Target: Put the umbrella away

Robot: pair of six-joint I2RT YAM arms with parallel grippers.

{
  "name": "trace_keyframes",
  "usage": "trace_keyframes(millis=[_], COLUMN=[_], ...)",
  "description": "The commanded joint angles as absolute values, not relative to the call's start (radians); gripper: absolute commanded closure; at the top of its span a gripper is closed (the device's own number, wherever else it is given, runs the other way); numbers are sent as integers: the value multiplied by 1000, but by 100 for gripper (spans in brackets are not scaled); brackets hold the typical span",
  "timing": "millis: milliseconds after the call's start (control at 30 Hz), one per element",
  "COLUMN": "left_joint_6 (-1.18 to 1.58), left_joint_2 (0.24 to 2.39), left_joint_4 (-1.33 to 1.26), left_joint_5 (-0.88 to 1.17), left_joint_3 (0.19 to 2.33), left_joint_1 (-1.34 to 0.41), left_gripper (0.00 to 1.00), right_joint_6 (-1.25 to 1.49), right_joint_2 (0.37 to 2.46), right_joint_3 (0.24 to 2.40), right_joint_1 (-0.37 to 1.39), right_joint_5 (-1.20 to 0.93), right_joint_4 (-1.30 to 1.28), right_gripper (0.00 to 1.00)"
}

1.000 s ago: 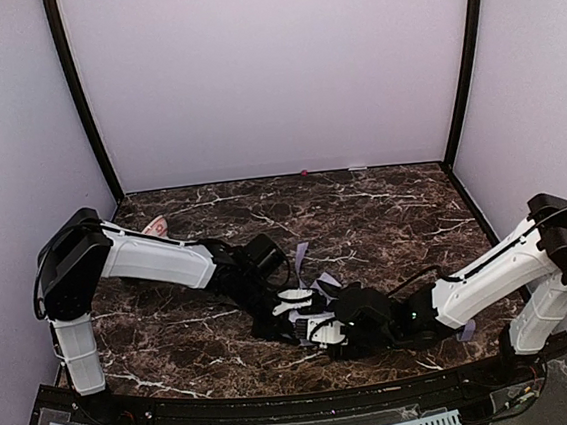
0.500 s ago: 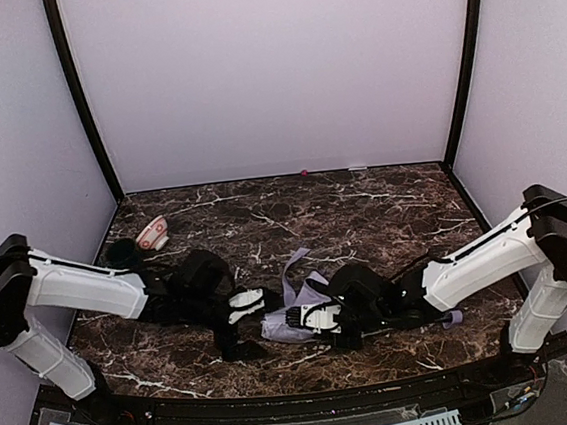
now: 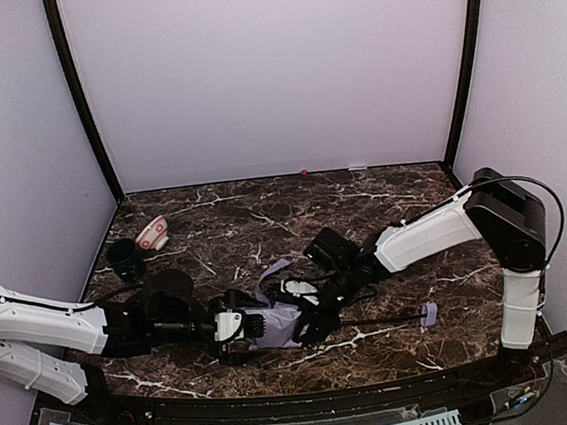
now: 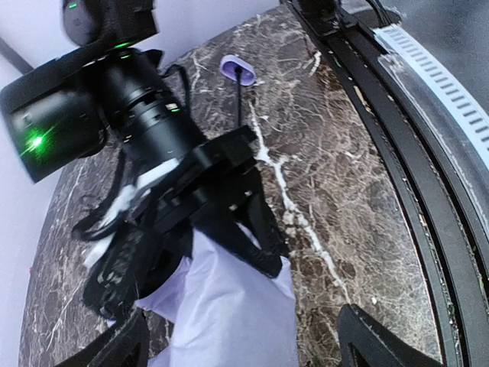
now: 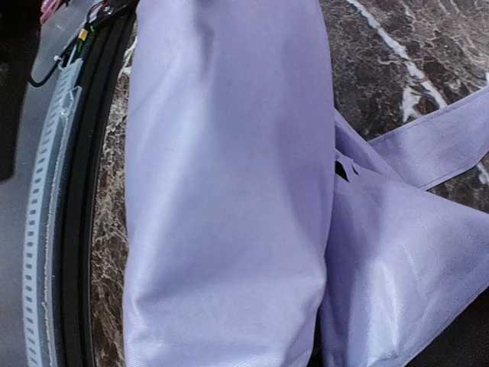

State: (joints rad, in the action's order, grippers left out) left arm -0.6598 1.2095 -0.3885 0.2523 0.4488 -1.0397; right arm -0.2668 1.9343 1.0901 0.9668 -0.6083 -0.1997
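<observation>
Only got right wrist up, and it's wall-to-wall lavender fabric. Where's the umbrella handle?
Observer: The handle lies on the table, right of the canopy, at the end of the thin black shaft.
Operator: Left pincer?
Observer: The left pincer is at the canopy's left end. Its own wrist view shows its fingers spread either side of the fabric.
Operator: Anything else on the table?
Observer: A red-patterned bowl and a dark cup sit toward the back left, apart from the canopy.
</observation>
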Motion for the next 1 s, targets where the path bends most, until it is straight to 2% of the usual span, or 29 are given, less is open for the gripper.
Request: trace_keyframes(millis=[0,233,533,633,767,900,967], left_joint_6=[-768,-735,-646,-640,-639,-645,-644], left_joint_2=[1271,1438,1630,1693,1755,1791,1804], left_joint_4=[-279,-108,116,160,212,241,257], left_joint_5=[212,116,137,168,167,174,187], left_joint_3=[495,592,729,767,810,833,846], left_joint_1=[-1069,-1074,-1075,-1075,-1075,-1074,-1074], left_gripper=[11,10,18,19,28,36,43], right_joint_6=[-223,-225,-108,-85,-49,-33,-40], right_joint_2=[2065,2130,2053,2008,1919,1802,1731], right_joint_3=[1110,1206,1160,1127,1070,1008,979], right_joint_1=[964,957,878,866,829,786,778], right_joint_5=[-712,-738,-731,-728,-699,-661,-609], right_joint_4=[-465,-548,-448,-422,-359,-310,-291], right_gripper=[89,85,78,72,52,47,45])
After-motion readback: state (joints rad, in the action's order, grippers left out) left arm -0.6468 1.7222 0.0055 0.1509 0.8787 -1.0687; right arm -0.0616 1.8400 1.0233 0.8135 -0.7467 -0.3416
